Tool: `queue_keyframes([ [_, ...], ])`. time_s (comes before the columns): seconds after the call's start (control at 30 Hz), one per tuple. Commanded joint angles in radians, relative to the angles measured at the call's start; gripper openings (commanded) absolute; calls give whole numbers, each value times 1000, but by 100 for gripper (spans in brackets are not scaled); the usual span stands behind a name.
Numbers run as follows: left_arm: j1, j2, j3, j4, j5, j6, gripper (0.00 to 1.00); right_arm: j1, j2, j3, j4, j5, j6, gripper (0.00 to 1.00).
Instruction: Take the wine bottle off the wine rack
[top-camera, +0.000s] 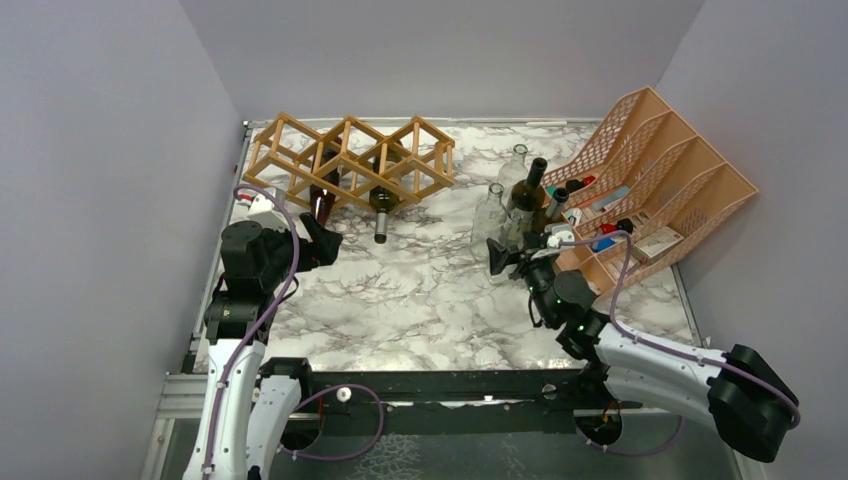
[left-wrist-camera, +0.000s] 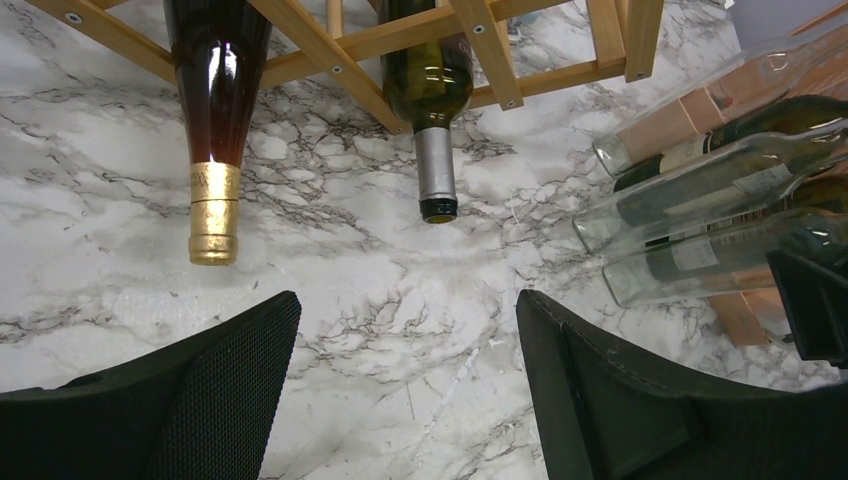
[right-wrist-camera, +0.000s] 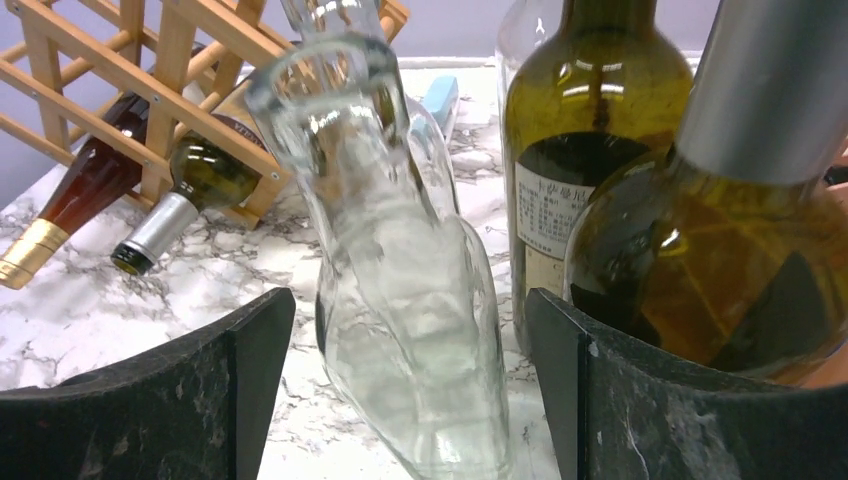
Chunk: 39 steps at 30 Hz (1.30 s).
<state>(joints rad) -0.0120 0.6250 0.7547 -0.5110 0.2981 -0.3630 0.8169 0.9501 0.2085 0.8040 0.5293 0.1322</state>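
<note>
Resting at the far left of the white, grey-veined marble-look bench (top-camera: 420, 300), the wine rack (top-camera: 350, 160) is seen as an open lattice of light tan wooden slats joined into square cells. Two bottles are lodged in the wine rack with their necks slanting out of its near side. One is a red-brown wine bottle (left-wrist-camera: 215, 90) capped in crinkled gold foil. Just to its right is a dark green wine bottle (left-wrist-camera: 430, 90) with a smooth silver capsule.

The left hand (left-wrist-camera: 405, 400) is held just in front of the rack, below the two necks. Its black, finely textured fingers are spread wide and nothing is gripped.

Well to the right of the rack, the right hand (right-wrist-camera: 410, 390) is also spread wide. A clear glass bottle (right-wrist-camera: 400, 260) with a thick rounded lip stands between its fingers, with a gap showing on each side. A peach plastic mesh organiser (top-camera: 660, 180) is tilted beyond it, still further from the rack.
</note>
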Motion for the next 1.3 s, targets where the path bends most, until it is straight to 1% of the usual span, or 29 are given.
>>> queue_keyframes([
  [0.0,13,-3,-15,32,27,-1,85,-4,-90,75,-256,-15,66,90],
  [0.07,16,-2,-15,35,33,1,85,-4,-135,93,-357,-18,94,93],
  [0.3,37,15,-18,41,55,2,85,-4,-279,206,-702,-70,169,99],
  [0.37,44,20,-21,46,63,2,85,-4,-315,248,-784,-97,167,99],
  [0.5,63,37,-23,51,78,2,85,-4,-379,311,-887,-145,154,99],
  [0.63,82,60,-25,55,95,4,85,-4,-433,321,-885,-209,124,100],
  [0.8,85,114,-26,56,123,8,88,-4,-441,330,-845,-309,94,100],
  [0.93,82,213,-32,77,239,12,88,-4,-422,334,-831,-357,73,100],
  [1.03,52,286,-43,113,304,-13,88,-5,-421,337,-822,-366,61,100],
  [1.13,4,315,-74,189,295,-70,88,-4,-437,333,-807,-377,54,100],
  [1.27,-66,360,-125,295,224,-147,88,-4,-469,321,-802,-377,53,100],
])
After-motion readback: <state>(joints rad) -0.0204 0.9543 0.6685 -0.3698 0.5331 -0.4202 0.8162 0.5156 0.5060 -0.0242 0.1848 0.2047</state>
